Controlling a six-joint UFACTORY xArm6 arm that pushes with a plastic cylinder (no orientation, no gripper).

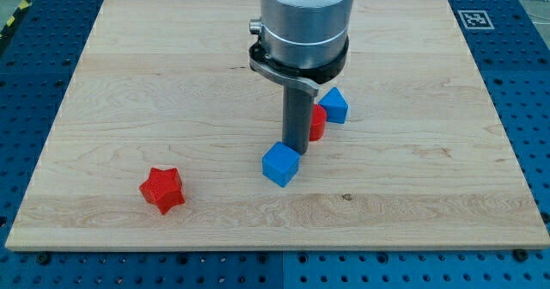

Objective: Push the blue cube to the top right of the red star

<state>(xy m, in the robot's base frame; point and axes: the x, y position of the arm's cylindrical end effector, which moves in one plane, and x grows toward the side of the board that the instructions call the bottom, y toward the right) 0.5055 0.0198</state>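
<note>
A blue cube [280, 164] sits near the middle of the wooden board [129, 83], a little toward the view's bottom. My tip [298, 150] stands right behind it, at its upper right edge, touching or nearly touching it. The red star [162, 189] lies far to the view's left of the cube and slightly lower. The rod hangs from a grey cylinder [305, 18] at the view's top.
A second blue block [335, 105] lies to the upper right of my tip. A red block [317, 122] sits beside it, partly hidden behind the rod. A marker tag [473, 19] is at the board's top right corner.
</note>
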